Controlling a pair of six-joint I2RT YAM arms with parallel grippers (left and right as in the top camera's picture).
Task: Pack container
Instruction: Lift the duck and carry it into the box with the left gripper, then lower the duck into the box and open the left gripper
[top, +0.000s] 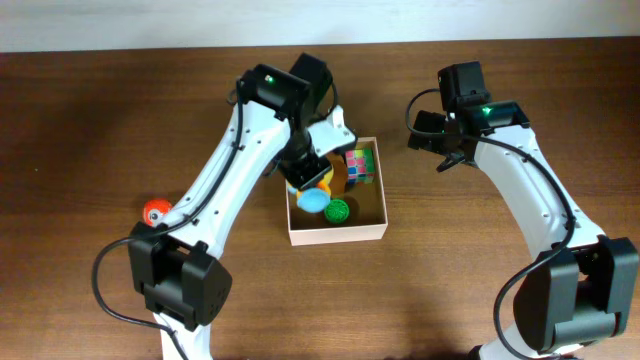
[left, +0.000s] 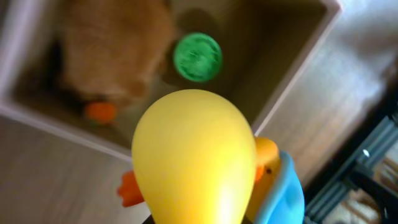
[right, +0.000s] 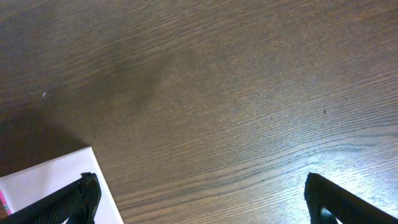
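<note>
Yellow duck (left: 193, 155): gripped in the closed left hand (top: 311, 178).
Container (top: 340, 237): directly beneath the left hand, green ball (left: 197, 56) inside; its white corner lies beside the right hand's left finger.
Right hand (right: 202, 190): spread wide, empty, over the wooden tabletop (right: 217, 93).

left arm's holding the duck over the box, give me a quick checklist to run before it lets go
1. Grip: left gripper shut on the yellow rubber duck: ok.
2. Duck above the white-walled square cardboard container, inside its left wall: ok.
3. Bare floor free inside, beside the green textured ball: ok.
4. Height of the duck above the toys below: cannot tell.
5. Right gripper open over the brown wooden table, off the container's corner, out of the way: ok.
6. Everything packed: small orange ball lies on the table by the left arm: not ok.
</note>
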